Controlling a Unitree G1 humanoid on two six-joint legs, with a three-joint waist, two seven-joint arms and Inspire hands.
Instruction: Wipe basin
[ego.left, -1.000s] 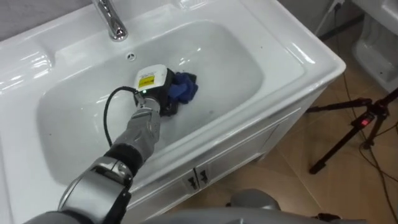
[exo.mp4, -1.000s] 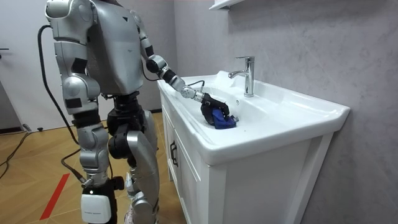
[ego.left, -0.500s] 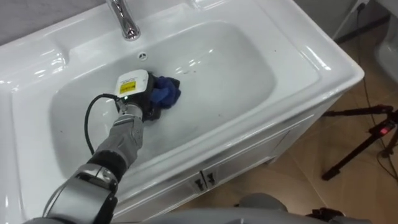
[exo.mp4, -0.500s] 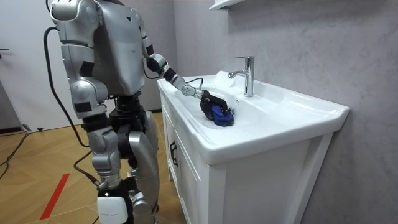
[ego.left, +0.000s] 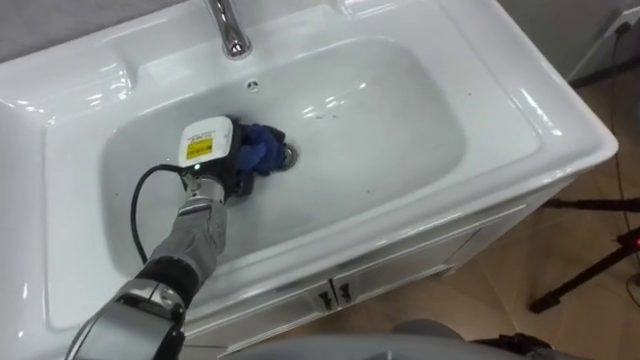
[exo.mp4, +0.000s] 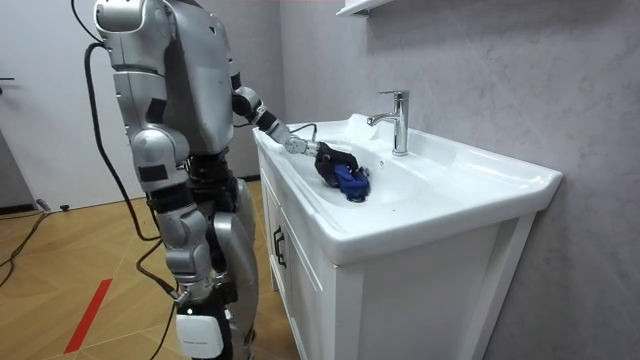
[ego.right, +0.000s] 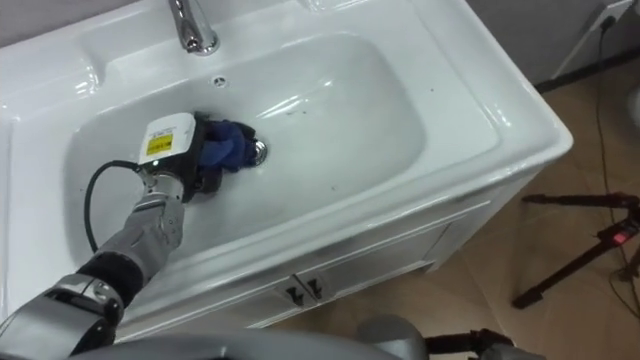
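The robot's standing at the front of the white cabinet (exo.mp4: 400, 290), left arm stretched down into the basin (ego.left: 400, 130). The left robot hand (ego.left: 215, 162) is low in the bowl with its fingers curled over a bunched-up blue cloth (ego.left: 262, 147), so it's closed on that, and the cloth sits against the bottom of the bowl.

The cloth is just a wad with no neat shape. What length it has runs out from the fingertips toward the robot's right. Its far end lies over the edge of the drain (ego.left: 289, 155), which is just beside the robot hand on that side.

The basin itself is an oblong bowl, long axis running left to right across the robot's front. Beyond the robot hand and a bit to its right is the little overflow hole (ego.left: 253, 86). Past that, the chrome faucet (ego.left: 232, 28) stands at the back of the white surface (ego.left: 560, 110), spout pointing over the bowl toward the robot. Most of the bowl lies to the right of the robot hand.

The print on the back of the robot hand is too small to read.
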